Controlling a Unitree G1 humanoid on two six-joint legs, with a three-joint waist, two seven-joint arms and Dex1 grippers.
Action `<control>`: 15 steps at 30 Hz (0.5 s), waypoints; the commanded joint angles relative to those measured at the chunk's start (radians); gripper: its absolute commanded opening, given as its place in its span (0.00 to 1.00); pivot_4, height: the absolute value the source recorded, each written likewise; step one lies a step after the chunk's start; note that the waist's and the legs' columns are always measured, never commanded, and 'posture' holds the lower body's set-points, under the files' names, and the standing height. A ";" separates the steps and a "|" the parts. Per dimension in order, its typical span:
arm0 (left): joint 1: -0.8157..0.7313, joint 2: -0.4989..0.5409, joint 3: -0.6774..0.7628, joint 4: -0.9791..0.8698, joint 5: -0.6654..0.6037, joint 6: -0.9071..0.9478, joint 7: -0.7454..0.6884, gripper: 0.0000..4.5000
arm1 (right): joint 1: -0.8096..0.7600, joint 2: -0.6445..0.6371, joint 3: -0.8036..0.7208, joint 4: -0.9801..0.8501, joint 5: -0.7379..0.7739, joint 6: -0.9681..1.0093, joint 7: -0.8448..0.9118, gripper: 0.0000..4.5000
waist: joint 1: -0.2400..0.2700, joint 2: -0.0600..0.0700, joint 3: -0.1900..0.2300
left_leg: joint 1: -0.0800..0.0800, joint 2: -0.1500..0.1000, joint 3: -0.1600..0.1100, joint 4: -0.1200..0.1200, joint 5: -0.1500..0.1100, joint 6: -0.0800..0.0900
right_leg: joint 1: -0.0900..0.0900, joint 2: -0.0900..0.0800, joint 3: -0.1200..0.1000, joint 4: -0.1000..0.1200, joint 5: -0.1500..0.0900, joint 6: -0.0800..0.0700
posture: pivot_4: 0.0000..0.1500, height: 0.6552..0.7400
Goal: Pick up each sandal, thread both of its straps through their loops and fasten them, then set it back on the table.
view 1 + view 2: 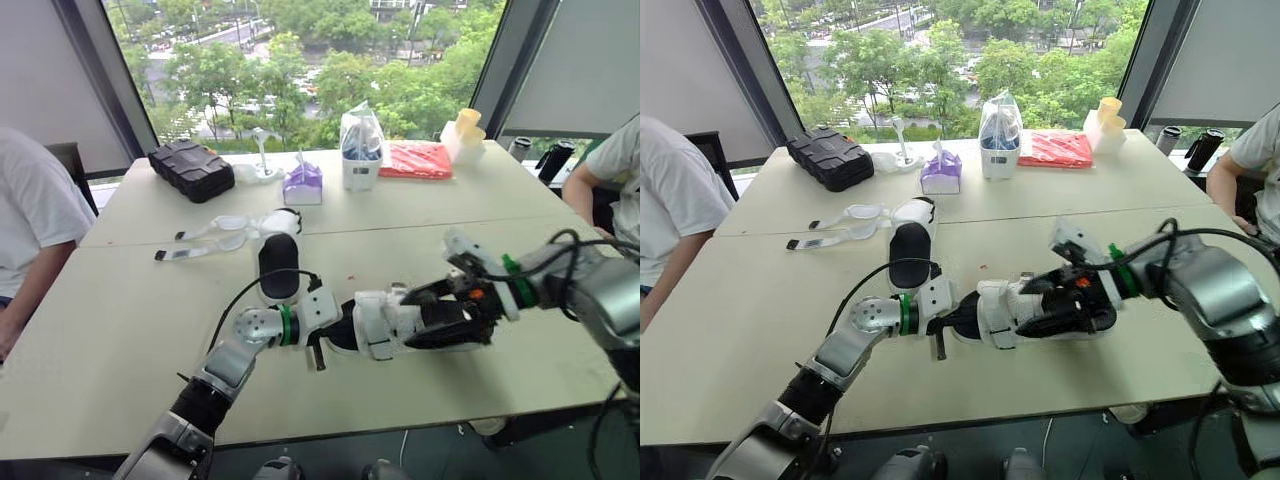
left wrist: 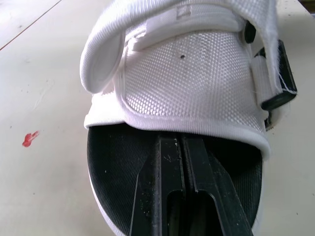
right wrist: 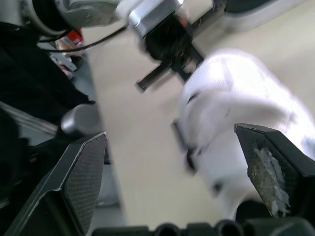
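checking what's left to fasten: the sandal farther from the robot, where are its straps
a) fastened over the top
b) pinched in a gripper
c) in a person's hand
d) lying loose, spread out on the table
d: the far sandal lies on the table with its white straps stretched out flat beside it, toward the robot's left.

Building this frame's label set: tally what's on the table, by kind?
Sandals: 2
Black case: 1
Purple pack: 1
Clear bag: 1
Red packet: 1
Cup stack: 1
White object: 1
Total: 8
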 commanded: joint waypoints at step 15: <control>-0.003 0.007 -0.021 0.019 0.015 0.010 -0.022 0.00 | 0.264 0.137 -0.010 -0.087 0.005 -0.109 -0.231 0.99 | 0.005 0.000 0.000 | 0.000 0.001 0.002 0.001 0.000 0.000 | 0.001 0.000 -0.001 -0.002 0.000 -0.001 | 1.00 1.00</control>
